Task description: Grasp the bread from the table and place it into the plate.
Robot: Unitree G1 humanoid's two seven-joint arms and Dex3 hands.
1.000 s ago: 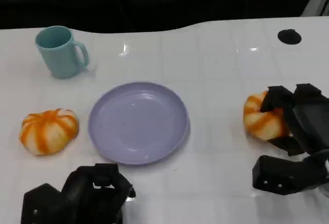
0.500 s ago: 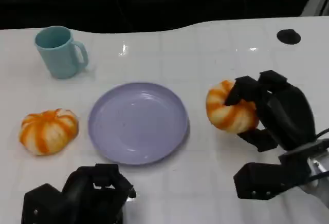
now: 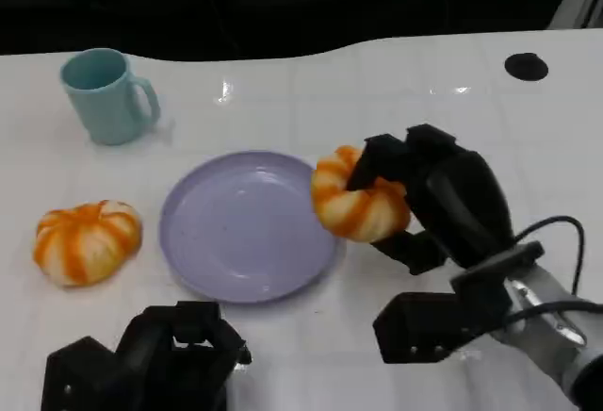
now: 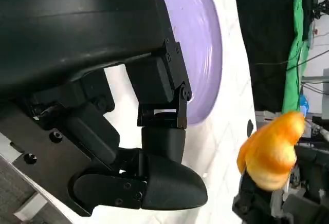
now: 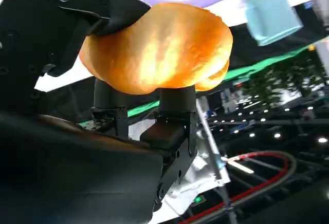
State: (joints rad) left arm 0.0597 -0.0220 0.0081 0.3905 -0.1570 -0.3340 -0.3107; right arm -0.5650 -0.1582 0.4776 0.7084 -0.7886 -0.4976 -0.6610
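- Right hand (image 3: 429,199) clamped around the round orange-and-white striped bread roll (image 3: 359,204), carried off the white table (image 3: 424,109).
- Roll hanging over the right rim of the flat round lavender plate (image 3: 236,232); plate centre lying just left of it.
- Judged next: a short carry left, then release.
- Left hand (image 3: 151,359) low at the near edge, fingers curled in, holding nothing.

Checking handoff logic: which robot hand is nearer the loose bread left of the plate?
Left. The left robot hand sits just in front of the loose bread; the right robot hand is at the right rim of the plate.
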